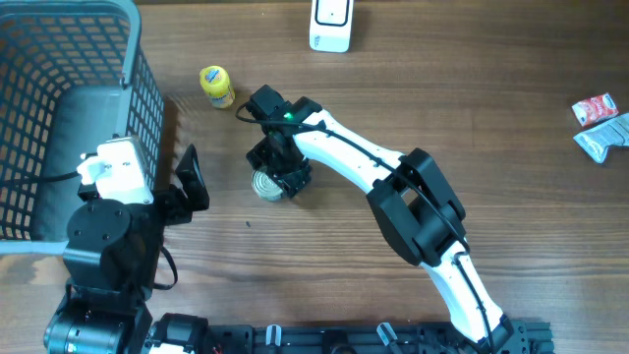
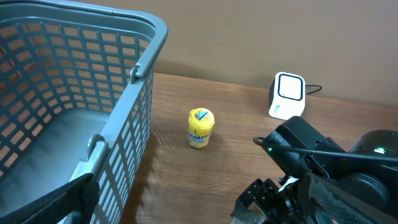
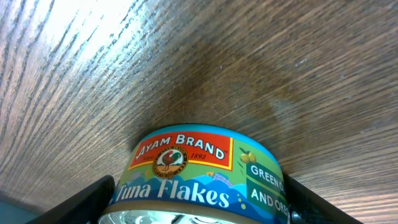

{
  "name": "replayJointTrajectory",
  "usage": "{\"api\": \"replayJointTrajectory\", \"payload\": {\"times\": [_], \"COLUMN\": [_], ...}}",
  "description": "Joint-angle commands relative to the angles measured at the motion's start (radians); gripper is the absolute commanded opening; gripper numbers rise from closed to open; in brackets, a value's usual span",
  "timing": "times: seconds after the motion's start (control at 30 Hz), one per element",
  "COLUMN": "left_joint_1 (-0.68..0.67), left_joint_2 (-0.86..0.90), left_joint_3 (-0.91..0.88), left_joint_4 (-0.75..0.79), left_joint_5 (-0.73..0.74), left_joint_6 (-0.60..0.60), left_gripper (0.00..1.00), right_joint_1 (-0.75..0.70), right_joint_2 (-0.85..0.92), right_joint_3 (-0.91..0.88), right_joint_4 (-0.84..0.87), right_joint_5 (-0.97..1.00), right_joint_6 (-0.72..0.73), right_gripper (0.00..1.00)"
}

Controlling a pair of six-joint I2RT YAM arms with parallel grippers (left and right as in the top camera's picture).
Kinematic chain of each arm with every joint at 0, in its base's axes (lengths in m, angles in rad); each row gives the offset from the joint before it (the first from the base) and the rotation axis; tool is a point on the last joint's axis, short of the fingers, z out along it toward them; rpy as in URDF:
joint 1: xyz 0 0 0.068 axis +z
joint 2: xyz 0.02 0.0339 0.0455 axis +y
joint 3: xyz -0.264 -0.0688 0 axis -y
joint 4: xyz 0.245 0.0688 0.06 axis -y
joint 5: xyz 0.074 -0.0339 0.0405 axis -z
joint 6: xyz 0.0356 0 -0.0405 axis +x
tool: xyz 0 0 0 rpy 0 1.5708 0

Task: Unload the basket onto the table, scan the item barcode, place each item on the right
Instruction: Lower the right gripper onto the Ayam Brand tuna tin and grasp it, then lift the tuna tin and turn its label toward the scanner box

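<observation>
**Hidden or unclear**
- The can (image 3: 198, 182) is cut off at the bottom of the right wrist view. Only its upper label and a strip of metal lid show, and no barcode is visible.
- From overhead, the right gripper (image 1: 279, 177) covers most of the can, leaving only a crescent of lid visible.
- The right gripper's fingers (image 3: 84, 200) stand one on each side of the can, very close to its wall. I cannot tell whether they press on it.
- In the left wrist view, both dark fingers of the left gripper (image 1: 192, 180) show, at the lower left and lower right corners. From overhead its jaws are spread wide and hold nothing.
- The scanner (image 1: 331, 25) is cut off by the top edge, and the basket (image 1: 130, 44) by the left edge.
- The two packets (image 1: 598, 123) at the far right are too small to read.

**Materials and shapes**
- The can is a short round tin with a printed paper-look label and a shiny lid. It sits on the table (image 1: 472, 79) near the centre, right of the basket and below the bottle (image 1: 216, 87).
- The table is brown wood-grain with a matte finish.
- The basket is grey plastic lattice with a thick rolled rim.
- The bottle is small, yellow and cylindrical, and stands upright.
- The scanner is a white rounded block with a dark-outlined window.
</observation>
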Motion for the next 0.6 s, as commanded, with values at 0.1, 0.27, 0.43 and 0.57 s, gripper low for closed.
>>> {"api": "replayJointTrajectory", "payload": {"times": [0.1,0.27,0.43,0.57], "left_joint_1": [0.002,0.002,0.002,0.002], "left_joint_2": [-0.001,-0.001,-0.001,-0.001], "left_joint_3": [0.011,0.011,0.011,0.011], "left_joint_4": [-0.003,-0.003,-0.003,-0.006], "left_joint_5": [0.001,0.001,0.001,0.001], "left_joint_6": [0.012,0.012,0.012,0.012], "left_gripper": [1.00,1.00,1.00,1.00], "right_joint_1": [-0.006,-0.030,-0.059,-0.091], "right_joint_2": [0.032,0.032,0.032,0.032], "right_joint_3": [-0.016,-0.016,-0.016,-0.016], "right_joint_4": [-0.005,0.009,0.011,0.010], "right_joint_5": [0.154,0.164,0.162,0.143], "right_joint_6": [-0.097,-0.229,-0.332,-0.442], "right_gripper": [0.57,0.52,0.51,0.46]}}
